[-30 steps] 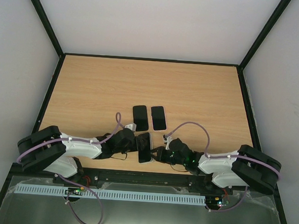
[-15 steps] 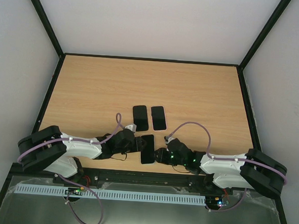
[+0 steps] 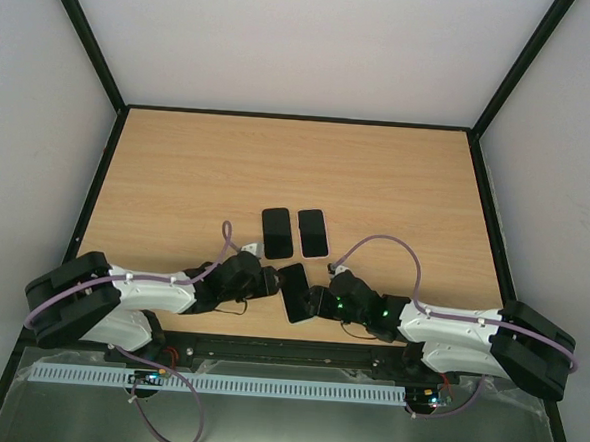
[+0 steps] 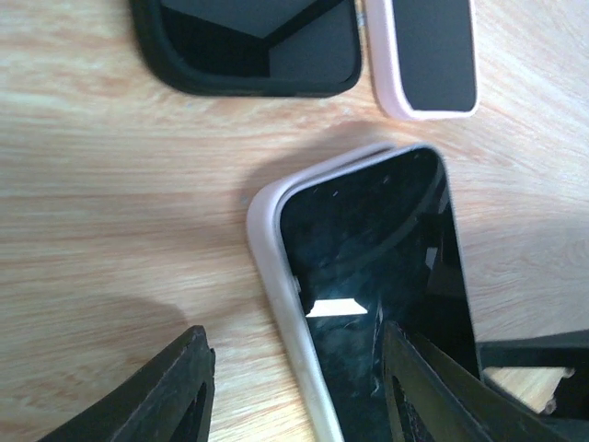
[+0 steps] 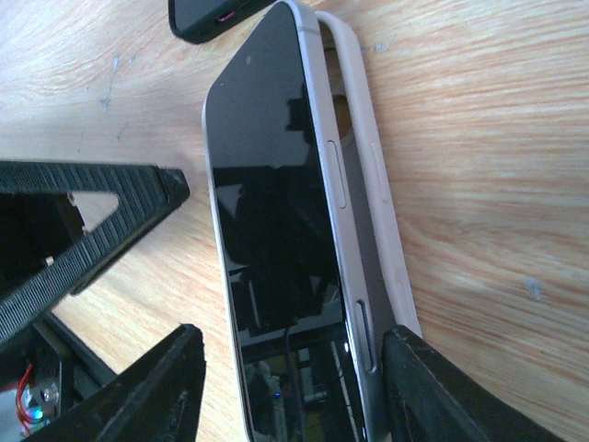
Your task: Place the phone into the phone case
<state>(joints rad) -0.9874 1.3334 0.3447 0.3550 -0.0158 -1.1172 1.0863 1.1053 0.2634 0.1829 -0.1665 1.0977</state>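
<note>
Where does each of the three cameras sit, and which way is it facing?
Top external: high behind the robot, looking down on the wooden table; the left gripper and right gripper show, flanking the black-screened phone.
Left wrist: on the left wrist, looking down past its own black fingers at the phone and the pale pink phone case.
Right wrist: likewise from the opposite side, own fingers at the bottom.
Shared: all three show that phone.

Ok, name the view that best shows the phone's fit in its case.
Right wrist: the phone stands off the pink case along one side, unseated. Left wrist shows only one end; the top view, a small dark slab.
</note>
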